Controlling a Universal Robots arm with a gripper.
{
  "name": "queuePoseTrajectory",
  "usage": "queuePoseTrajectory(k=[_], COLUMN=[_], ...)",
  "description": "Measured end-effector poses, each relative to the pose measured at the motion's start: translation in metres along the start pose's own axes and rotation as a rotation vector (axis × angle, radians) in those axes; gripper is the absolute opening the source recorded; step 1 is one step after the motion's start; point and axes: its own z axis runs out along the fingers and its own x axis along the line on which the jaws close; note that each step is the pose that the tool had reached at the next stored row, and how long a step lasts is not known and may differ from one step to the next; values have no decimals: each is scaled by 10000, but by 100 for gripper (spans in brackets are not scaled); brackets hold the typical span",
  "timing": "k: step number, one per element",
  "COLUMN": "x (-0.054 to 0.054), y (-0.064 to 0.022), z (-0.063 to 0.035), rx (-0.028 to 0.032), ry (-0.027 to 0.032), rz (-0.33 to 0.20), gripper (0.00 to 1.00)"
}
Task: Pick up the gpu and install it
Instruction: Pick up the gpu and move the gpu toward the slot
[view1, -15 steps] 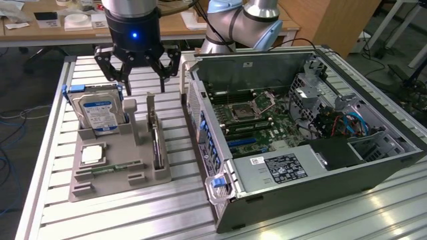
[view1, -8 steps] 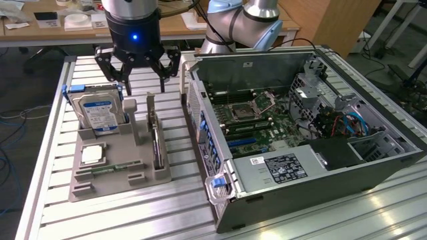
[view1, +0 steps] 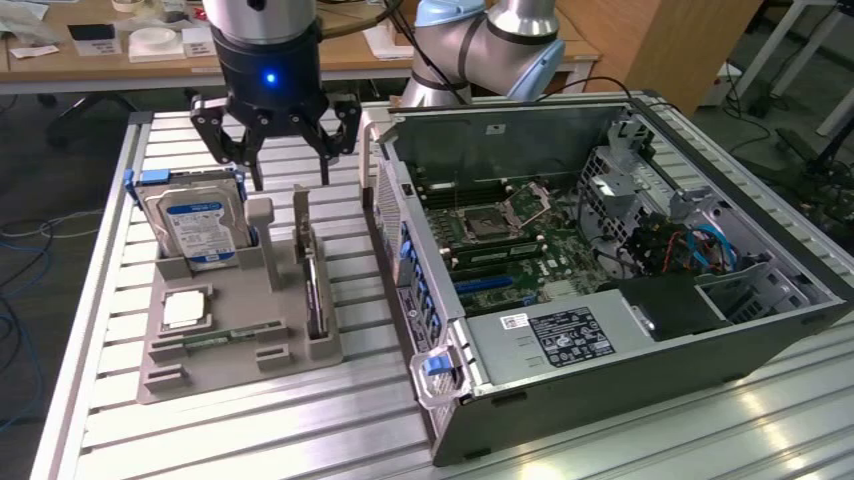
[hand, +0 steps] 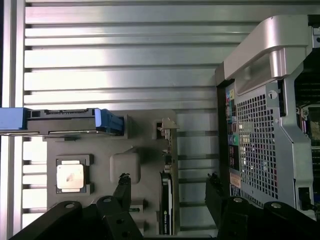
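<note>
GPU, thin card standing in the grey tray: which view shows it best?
Exterior view: the thin dark card with pale metal bracket stands upright in the grey tray, whole length visible. Wrist view sees it edge-on from above, between the open black pincer's fingers.

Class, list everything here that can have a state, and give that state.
gripper, open, holding nothing, above the gpu.
gpu, standing on edge in the grey holder, not installed.
hard drive, upright in its slot.
processor chip, lying flat in the grey holder.
computer case, side open, insides exposed.
</note>
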Motion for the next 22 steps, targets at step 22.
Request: queuePoseTrajectory(k=[22], x=[1], y=[-13], z=[66], rx=[-445], ry=[20], rz=[10], gripper=[71])
